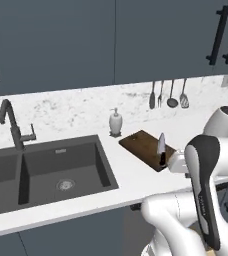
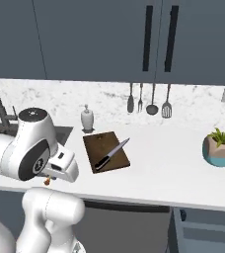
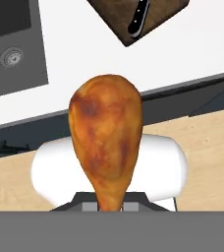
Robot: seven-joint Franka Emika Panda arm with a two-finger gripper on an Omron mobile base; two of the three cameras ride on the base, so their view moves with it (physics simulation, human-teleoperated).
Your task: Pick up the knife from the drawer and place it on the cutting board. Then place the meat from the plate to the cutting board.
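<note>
Two basins: the dark sink [image 1: 46, 172] sat on the far left, sunk into the white tabletop [image 2: 173, 173], with a dark faucet [image 1: 11, 125] behind it
Soap bottle: a little white dispenser [image 1: 115, 121] stood just past the sink, against the marble wall
Cutting board: the dark brown cutting board [image 2: 106, 150] lay flat on the tabletop, right of the sink and near the soap bottle
Knife: the knife [image 2: 111, 154] was lying on the board, black handle toward the front edge, silver blade pointing back and right
Meat: the meat [image 3: 105, 138], a browned drumstick shape, was up off the tabletop; in the hand view its thin end ran down between the finger tips
Pincer: the pincer [image 3: 109, 205] was clamped tight on the meat's narrow end, out past the tabletop's front edge
Utensils: four kitchen tools [image 2: 149, 101] hung on the wall behind
Plant: a potted succulent [image 2: 221, 147] stood far right on the tabletop
</note>
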